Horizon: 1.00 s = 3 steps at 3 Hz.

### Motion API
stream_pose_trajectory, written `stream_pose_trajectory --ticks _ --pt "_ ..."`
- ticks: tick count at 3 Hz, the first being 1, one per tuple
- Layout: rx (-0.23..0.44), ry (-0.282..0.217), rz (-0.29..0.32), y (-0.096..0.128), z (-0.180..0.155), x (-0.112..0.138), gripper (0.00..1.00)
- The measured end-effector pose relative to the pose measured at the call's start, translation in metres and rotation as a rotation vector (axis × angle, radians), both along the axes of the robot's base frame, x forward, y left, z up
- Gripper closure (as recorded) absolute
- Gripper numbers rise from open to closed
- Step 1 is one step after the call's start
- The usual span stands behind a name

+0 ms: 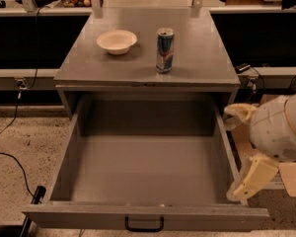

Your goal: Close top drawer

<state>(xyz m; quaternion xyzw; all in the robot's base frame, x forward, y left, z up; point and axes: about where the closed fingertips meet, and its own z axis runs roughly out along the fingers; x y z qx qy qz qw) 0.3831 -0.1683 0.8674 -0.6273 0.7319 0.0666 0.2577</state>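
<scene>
The top drawer (143, 169) is pulled far out of the grey cabinet, its plain grey inside bare. Its front panel (89, 218) lies along the bottom edge of the camera view, with a small black bar handle (144, 225) at mid-front. My gripper (235, 154) is at the right, just outside the drawer's right side wall (226, 149) and near its front corner. Its cream fingers stand apart, one up by the cabinet's edge and one (251, 177) low by the front corner. It is open and holds nothing.
On the cabinet top (197, 63) stand a white bowl (117, 41) and a blue drink can (164, 50). A black cable (10, 157) runs over the speckled floor at left. Cardboard (291, 177) lies behind my arm at right. A dark counter runs behind.
</scene>
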Motion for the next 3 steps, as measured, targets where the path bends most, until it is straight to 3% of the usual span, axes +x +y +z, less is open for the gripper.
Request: stream_pose_trajectory --ticks 1,2,3 --pt "0.055 -0.015 0.062 0.016 0.003 -0.003 0.0" --pt "-0.038 0.001 0.037 0.029 -0.024 0.0 0.0" --pt "-0.202 0.023 -0.027 0.018 -0.09 -0.011 0.0"
